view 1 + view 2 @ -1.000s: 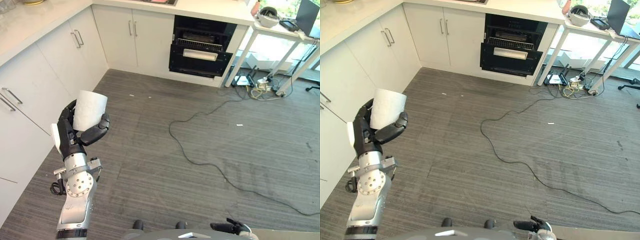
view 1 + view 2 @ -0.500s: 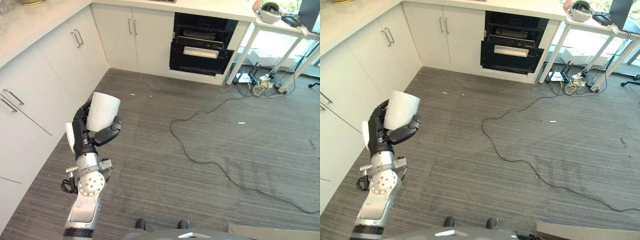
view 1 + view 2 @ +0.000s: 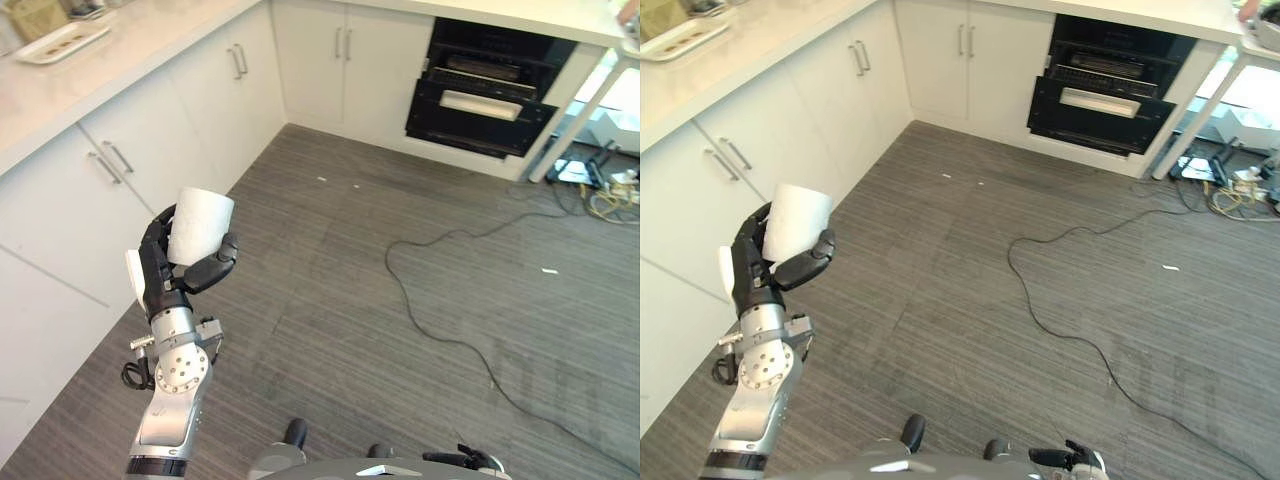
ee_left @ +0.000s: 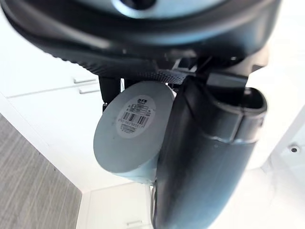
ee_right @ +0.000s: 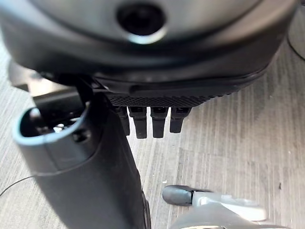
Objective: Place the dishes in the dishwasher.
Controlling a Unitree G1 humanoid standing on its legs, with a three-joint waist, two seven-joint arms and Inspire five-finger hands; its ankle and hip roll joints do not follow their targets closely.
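A white cup (image 3: 198, 226) is held on its side at the left, above the grey floor, with my left hand (image 3: 163, 283) shut on it. The left wrist view shows the cup's base (image 4: 133, 129) with a barcode sticker, the thumb (image 4: 205, 157) pressed against its side. The black dishwasher (image 3: 490, 90) stands at the far back under the counter, its door partly open and a rack showing. My right hand (image 5: 81, 167) hangs low over the floor, its fingers (image 5: 152, 121) straight and holding nothing.
White cabinets (image 3: 90, 190) run along the left and back under a pale counter, which carries a tray (image 3: 65, 40). A long black cable (image 3: 440, 320) snakes over the floor in the middle. A white table leg (image 3: 570, 120) and loose cables stand at the far right.
The camera has swung left, so the dishwasher and cabinets have shifted right and the counter tray has come into view. The left hand still holds the cup the same way.
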